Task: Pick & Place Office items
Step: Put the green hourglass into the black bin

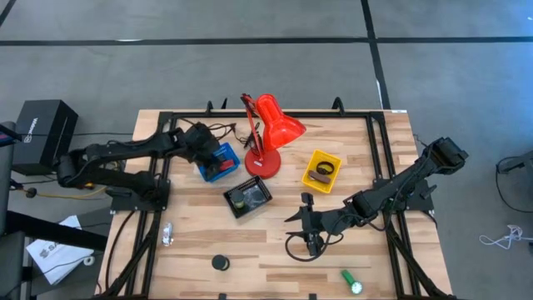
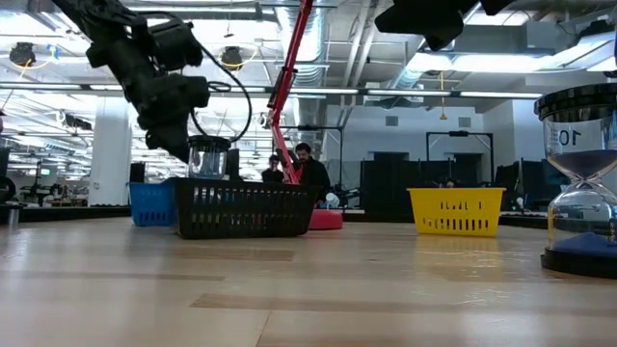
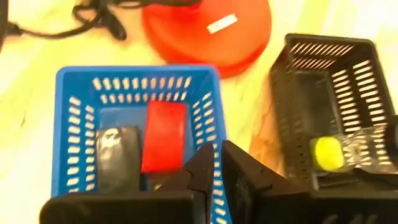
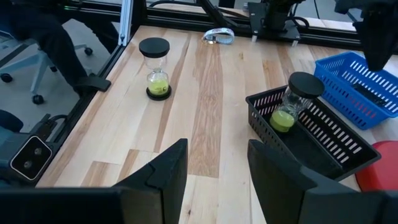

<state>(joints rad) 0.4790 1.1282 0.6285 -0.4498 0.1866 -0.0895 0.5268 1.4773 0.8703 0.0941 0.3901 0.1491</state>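
Note:
My left gripper [image 3: 217, 180] is shut and hovers over the blue tray [image 1: 218, 162], clear of its rim [image 3: 137, 73]. A red block [image 3: 163, 135] and a small black rectangle [image 3: 117, 157] lie on the tray's floor. My right gripper [image 4: 217, 168] is open, high over the table's middle [image 1: 298, 213], and points toward the left edge. A black loop [image 1: 291, 247] of its cable hangs just on its near side. A black-topped hourglass [image 4: 154, 68] stands on the table. Near the front edge lie a green cylinder [image 1: 351, 282] and, farther left, a silvery bit [image 1: 168, 235].
The black tray [image 1: 247, 197] holds a hourglass with yellow sand [image 4: 287, 107]. The yellow tray [image 1: 322, 170] holds a dark ring. The red desk lamp [image 1: 268, 133] stands between the trays. A large hourglass [image 2: 578, 183] stands close to the low camera. People sit in the room beyond the table.

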